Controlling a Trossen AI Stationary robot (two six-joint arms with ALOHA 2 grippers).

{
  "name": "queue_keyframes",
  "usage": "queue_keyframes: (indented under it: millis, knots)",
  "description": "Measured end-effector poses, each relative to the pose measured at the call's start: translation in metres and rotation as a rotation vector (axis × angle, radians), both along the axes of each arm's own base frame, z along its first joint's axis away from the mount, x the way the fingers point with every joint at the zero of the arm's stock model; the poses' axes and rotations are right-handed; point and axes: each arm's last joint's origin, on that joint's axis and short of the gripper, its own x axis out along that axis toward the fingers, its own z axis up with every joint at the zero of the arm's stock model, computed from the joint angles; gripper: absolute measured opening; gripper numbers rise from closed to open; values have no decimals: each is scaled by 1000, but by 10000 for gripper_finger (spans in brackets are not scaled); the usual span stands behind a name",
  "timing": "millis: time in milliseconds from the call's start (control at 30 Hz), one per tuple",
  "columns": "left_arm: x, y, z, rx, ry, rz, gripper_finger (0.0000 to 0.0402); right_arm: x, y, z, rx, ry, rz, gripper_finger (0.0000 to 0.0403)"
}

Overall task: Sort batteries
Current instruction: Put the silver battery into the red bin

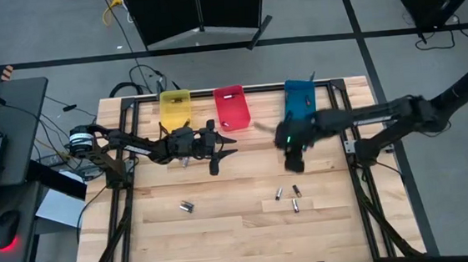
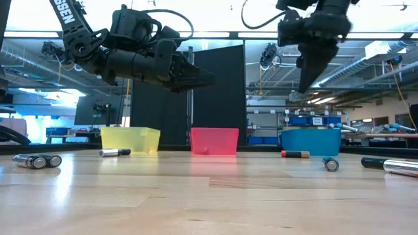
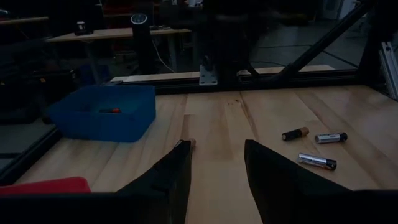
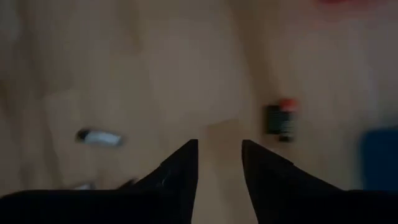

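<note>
Several small batteries lie on their sides on the wooden table: two [image 1: 187, 207] toward the near left and three [image 1: 278, 194] [image 1: 296, 190] [image 1: 295, 206] near the middle. In the low view they show as cells [image 2: 36, 160] [image 2: 330, 164]. My left gripper [image 1: 225, 144] hovers open in front of the red bin [image 1: 231, 108], fingers pointing right. My right gripper [image 1: 292, 161] hangs open above the table in front of the blue bin [image 1: 300, 99], pointing down, above the three batteries. In the right wrist view a dark, red-tipped battery [image 4: 281, 118] and a silvery one [image 4: 102, 138] lie below.
A yellow bin [image 1: 175, 109], the red bin and the blue bin stand in a row along the far edge. The blue bin [image 3: 102, 112] holds one battery [image 3: 111, 111]. Black frame rails run along the table's sides. Bare wood lies toward the near edge.
</note>
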Motion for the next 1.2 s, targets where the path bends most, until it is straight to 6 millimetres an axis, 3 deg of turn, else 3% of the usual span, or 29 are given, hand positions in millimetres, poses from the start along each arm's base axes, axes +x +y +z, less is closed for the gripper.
queue_keyframes:
  millis: [233,400,833,1200]
  knots:
    - [0,0,0,11,4,-1,156,20,60,-44,-1,178,324,186]
    - [0,0,0,23,5,2,156,31,83,-71,-25,226,490,213]
    - [-1,0,-6,15,60,15,156,53,91,-90,-111,187,733,208]
    - [-1,0,-8,8,86,13,156,55,89,-112,-120,238,789,190]
